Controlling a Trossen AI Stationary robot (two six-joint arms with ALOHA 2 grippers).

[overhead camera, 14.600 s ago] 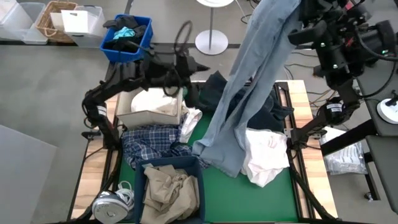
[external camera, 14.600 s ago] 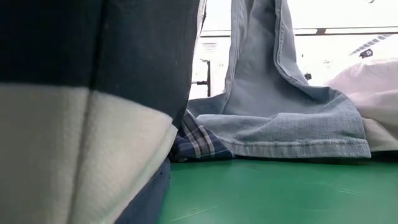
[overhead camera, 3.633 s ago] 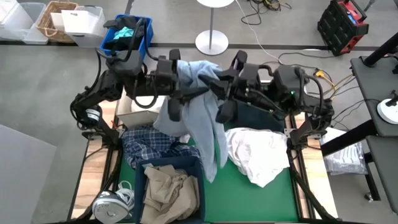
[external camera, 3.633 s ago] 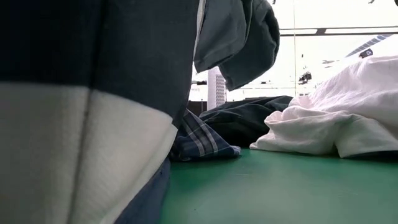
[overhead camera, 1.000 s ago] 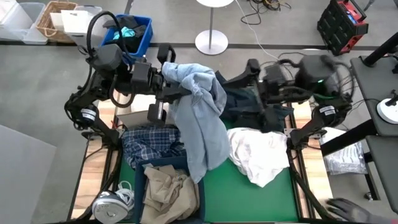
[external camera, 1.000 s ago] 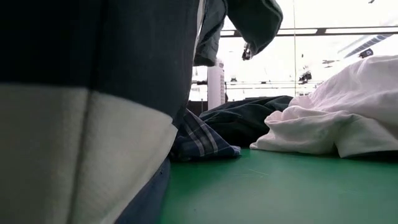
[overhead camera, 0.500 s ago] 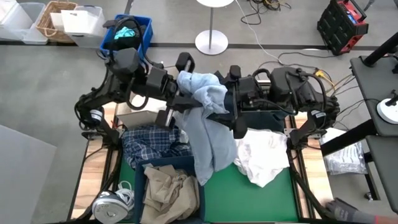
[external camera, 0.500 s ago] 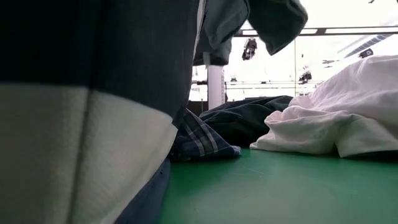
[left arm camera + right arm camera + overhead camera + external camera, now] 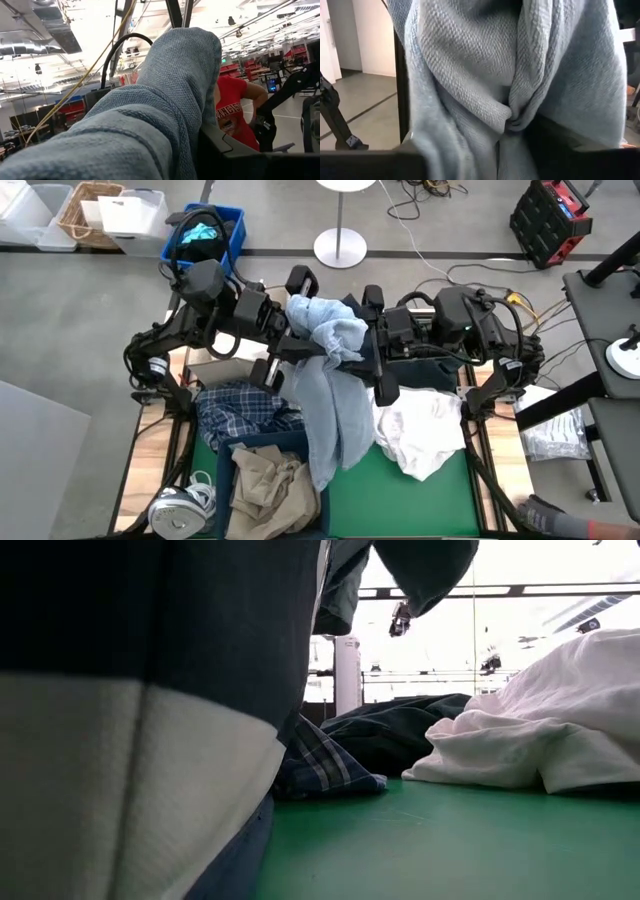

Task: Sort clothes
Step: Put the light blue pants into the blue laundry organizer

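**Denim held aloft between both arms**

While both grippers clamp the light blue denim (image 9: pixel 325 370) above the green surface (image 9: pixel 400 495), its long tail dangles — it could snag the plaid shirt (image 9: pixel 235 415) or the white shirt (image 9: pixel 425 435) below. Left gripper (image 9: pixel 290 330) and right gripper (image 9: pixel 365 345) have fingers closed on bunched, soft, woven cloth — heavy and slack.

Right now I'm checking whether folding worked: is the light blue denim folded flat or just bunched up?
Bunched, not folded. The light blue denim hangs crumpled between the left claw and right claw, its loose end hanging clear of the table.
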